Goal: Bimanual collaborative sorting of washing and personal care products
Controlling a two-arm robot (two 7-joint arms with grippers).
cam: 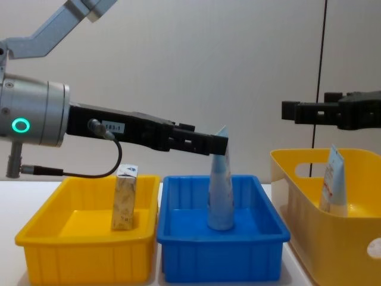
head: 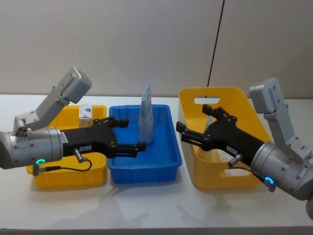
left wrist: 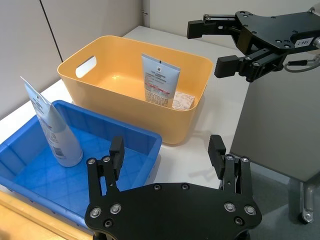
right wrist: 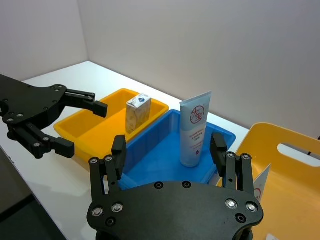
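A beige carton (head: 86,115) stands upright in the yellow tray (head: 68,176). A light-blue pouch (head: 145,117) stands in the blue tray (head: 146,171). My left gripper (head: 131,133) hovers open and empty over the blue tray's left side, just left of that pouch (cam: 221,190). In the yellow basket (left wrist: 125,55) another pouch (left wrist: 160,80) leans on the wall with a small carton (left wrist: 182,101) lying beside it. My right gripper (head: 193,120) is open and empty above the basket's left rim. In the chest view it is the right gripper (cam: 292,111), well above the basket.
The three containers sit side by side on a white table (head: 156,205), with the yellow tray on the left, the blue tray in the middle and the basket on the right. A plain wall stands behind. Bare table lies in front of the containers.
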